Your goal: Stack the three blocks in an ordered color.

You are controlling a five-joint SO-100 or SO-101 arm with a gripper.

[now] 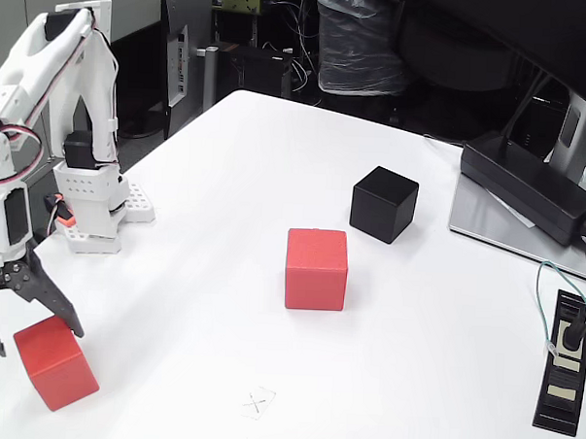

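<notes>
Fixed view of a white table (227, 178). Nearest the camera, at lower left, a red cube (55, 362) sits turned at an angle to the table edge; the gripper (33, 333) hangs over its upper left corner, its two dark fingers (60, 308) spread wide, one tip left of the cube and the other near the cube's top right corner, neither clamped on it, so nothing is held. A small pencilled cross mark (257, 403) lies on the table to the right of this cube. A second red cube (316, 269) stands well apart near the table's middle. Just beyond it to the right sits the black cube (383, 204), apart from the red one. Farthest back, at right, a long black power brick (528, 185) rests on a grey base
</notes>
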